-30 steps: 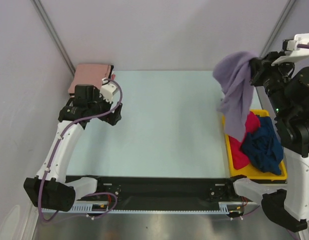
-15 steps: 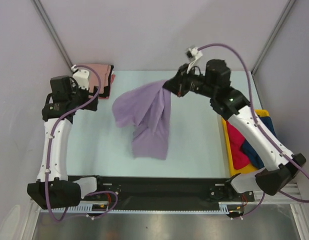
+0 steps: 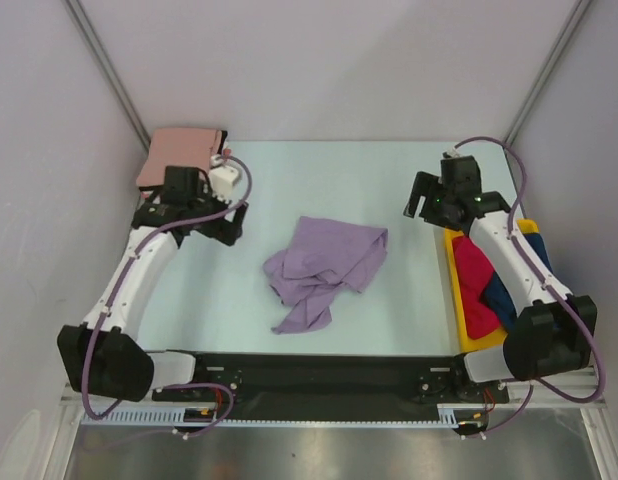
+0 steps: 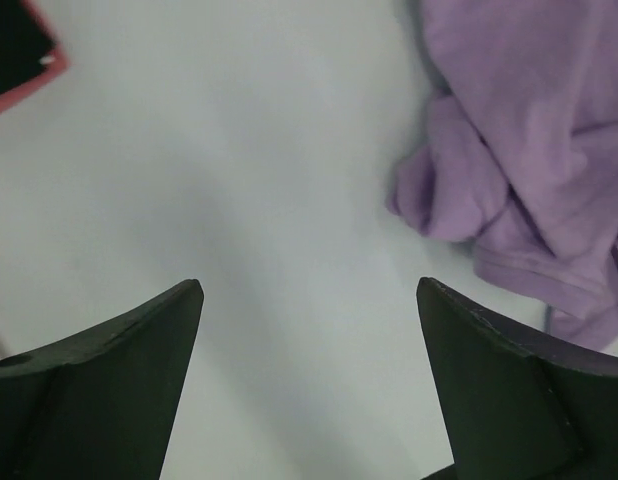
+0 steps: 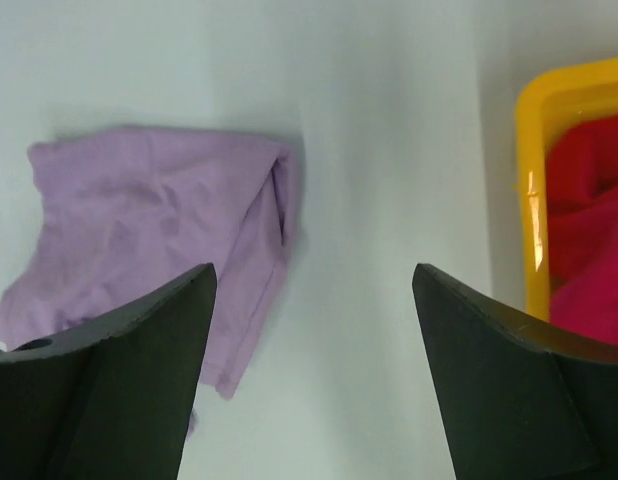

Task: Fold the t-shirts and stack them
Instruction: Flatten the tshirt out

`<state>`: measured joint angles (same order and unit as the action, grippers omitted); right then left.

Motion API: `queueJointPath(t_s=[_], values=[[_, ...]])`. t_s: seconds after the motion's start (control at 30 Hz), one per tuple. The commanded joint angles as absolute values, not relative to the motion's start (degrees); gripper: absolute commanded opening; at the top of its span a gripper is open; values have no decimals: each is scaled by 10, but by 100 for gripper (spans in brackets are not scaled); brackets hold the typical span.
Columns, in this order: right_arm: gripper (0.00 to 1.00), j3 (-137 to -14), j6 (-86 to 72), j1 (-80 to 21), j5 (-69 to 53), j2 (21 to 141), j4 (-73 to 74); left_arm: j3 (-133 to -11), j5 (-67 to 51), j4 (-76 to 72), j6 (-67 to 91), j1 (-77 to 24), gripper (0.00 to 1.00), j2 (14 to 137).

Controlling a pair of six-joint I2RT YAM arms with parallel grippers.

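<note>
Beside the crumpled lavender t-shirt (image 3: 324,268), the left claw (image 4: 309,287) and right claw (image 5: 314,270) gape wide, empty.

The lavender t-shirt (image 3: 327,268) is down. 1 s ago it hung in the air from the right gripper (image 3: 419,203), over the yellow bin (image 3: 456,275). 0.5 s ago it was stretched across the mid worktop (image 3: 319,180), 1 end pinched in that gripper. Now it lies loose in a rumpled heap, approx centre of the worktop, w/ nothing touching it. The right gripper has let go, its fingers spread & empty, and has pulled back to the right, near the bin's far end. The left arm swung out twd the left wall 0.5 s ago; the left gripper (image 3: 227,222) is now back in, near the heap's left side but apart from it.
</note>
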<state>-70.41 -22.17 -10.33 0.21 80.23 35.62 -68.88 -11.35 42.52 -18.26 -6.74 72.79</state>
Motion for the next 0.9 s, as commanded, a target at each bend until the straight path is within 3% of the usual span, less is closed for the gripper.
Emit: queueJointPath(t_s=[0.0,0.1,0.23,0.43,0.57,0.67,0.7,0.77,0.8,0.87], values=[[85,-694,-210,-173,69,763,380,-664,-143,417,-216,-129,94,745],[85,-644,-238,-245,88,719,357,-651,-160,410,-249,-191,95,765],[82,-509,-324,-251,33,667,291,-657,-176,381,-286,-298,97,807],[80,-442,-392,-255,5,637,243,-648,-136,334,-371,-394,97,874],[81,-418,-396,-258,-13,638,234,-648,-107,303,-374,-395,72,908],[82,-399,-403,-258,-18,645,203,-646,-94,297,-381,-394,49,913],[82,-390,-406,-258,-18,655,195,-644,-91,294,-381,-393,31,915],[82,-388,-411,-258,-18,671,158,-643,-84,284,-369,-383,8,911],[81,-388,-413,-258,-22,698,141,-644,-85,272,-350,-378,2,909],[80,-400,-417,-258,-30,730,95,-654,-96,264,-326,-353,0,898]])
